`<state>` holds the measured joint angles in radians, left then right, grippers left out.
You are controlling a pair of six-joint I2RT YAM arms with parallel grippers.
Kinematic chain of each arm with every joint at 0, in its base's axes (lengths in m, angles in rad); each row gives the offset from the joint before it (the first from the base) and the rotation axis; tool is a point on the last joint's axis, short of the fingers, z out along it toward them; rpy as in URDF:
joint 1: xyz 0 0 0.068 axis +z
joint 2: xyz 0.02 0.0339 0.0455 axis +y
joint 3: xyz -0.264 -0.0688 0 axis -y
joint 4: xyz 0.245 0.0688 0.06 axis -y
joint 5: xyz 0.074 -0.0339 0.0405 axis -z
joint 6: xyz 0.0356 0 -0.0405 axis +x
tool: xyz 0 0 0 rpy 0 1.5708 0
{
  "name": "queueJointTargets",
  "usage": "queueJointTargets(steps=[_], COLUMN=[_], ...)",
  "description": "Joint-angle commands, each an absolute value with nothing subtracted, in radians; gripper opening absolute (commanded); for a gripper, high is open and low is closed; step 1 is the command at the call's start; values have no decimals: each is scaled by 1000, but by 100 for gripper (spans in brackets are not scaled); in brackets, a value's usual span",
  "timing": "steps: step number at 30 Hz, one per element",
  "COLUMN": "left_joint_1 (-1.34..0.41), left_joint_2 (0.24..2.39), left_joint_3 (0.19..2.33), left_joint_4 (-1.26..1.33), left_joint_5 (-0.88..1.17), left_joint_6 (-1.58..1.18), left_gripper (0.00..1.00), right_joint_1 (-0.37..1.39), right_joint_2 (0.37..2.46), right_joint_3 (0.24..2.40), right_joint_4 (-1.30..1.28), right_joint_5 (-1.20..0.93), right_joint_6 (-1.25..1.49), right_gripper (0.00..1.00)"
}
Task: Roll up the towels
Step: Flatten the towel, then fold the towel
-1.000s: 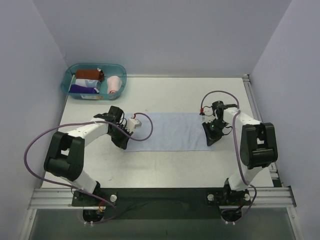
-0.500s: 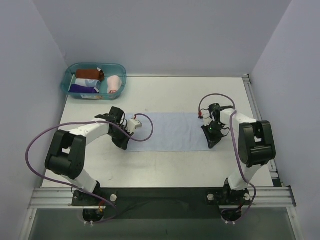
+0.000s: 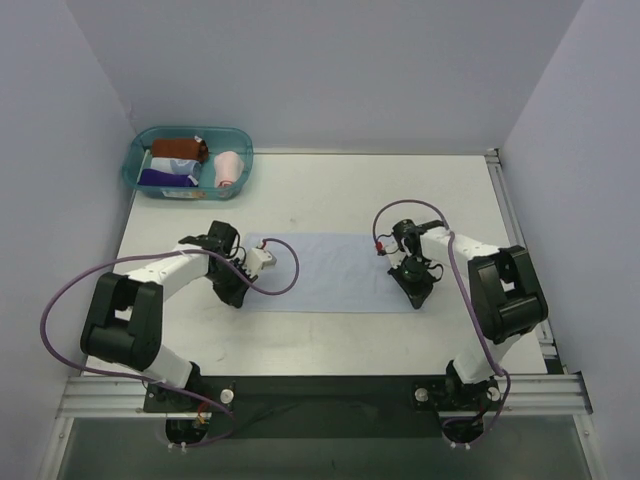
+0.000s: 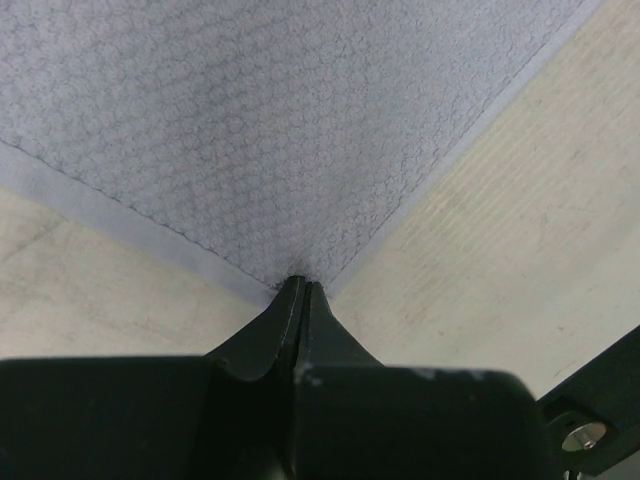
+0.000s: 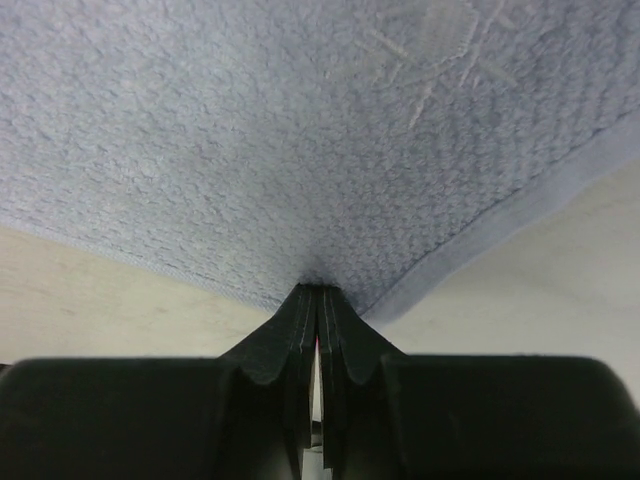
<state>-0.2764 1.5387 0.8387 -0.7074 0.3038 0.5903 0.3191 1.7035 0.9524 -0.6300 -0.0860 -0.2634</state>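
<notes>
Whereas the top view takes in the whole layout, each wrist view shows only one corner of cloth.

Top view: light blue towel [image 3: 330,272] spread flat, long side running across the table [image 3: 350,190], roughly between the two arms. Left gripper [image 3: 238,299] sits at its near-left corner, right gripper [image 3: 417,299] at its near-right corner. Jaw state cannot be judged from this height. Teal tub [image 3: 190,194] at the far-left corner of the table, well apart from the spread cloth. It holds the pale pink towel [image 3: 229,168], rolled, at its right end, plus a brown roll [image 3: 180,148] and a dark purple roll [image 3: 160,178].

Left wrist view: left gripper [image 4: 303,288] clenched, fingers pressed together on the very tip of a light blue towel [image 4: 250,130] corner. Hem band runs off both ways, with bare table [image 4: 520,230] on either side. Bubbly weave shows here, not from above.

Right wrist view: right gripper [image 5: 320,293] likewise pinched tight on a corner of the light blue towel [image 5: 280,130]. The pile looks fluffier on this face. Paler patch [image 5: 445,35] with crossing threads sits near the top right. Cannot tell what it is, and nothing on it is legible.
</notes>
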Motion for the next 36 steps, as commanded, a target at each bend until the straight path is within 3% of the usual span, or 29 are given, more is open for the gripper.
queueJointTargets(steps=[1,5,7,8,14,25,36], left_joint_1=[-256,-244,-230,-226,-169,-101,-98], left_joint_2=[1533,1509,1508,1511,1543,1830,2002], left_joint_3=[788,816,876,902,1159,1463,1559], left_joint_4=[-856,-871,-885,-900,-940,-799,-746], left_joint_5=[189,215,259,276,422,423,385], left_joint_6=[655,666,666,666,664,568,523], left_gripper=[0,1,17,20,41,40,41], right_joint_1=[325,328,318,307,141,87,92], right_joint_2=[1720,1675,1649,1626,1644,1973,2171], right_joint_3=[942,972,995,1038,1262,1664,1758], right_joint_4=[-725,-773,-788,-805,-850,-841,-831], right_joint_5=[-70,-95,-116,-132,-329,-361,-316], right_joint_6=[-271,-275,-276,-278,-305,-282,-273], right_gripper=[5,18,25,34,47,45,42])
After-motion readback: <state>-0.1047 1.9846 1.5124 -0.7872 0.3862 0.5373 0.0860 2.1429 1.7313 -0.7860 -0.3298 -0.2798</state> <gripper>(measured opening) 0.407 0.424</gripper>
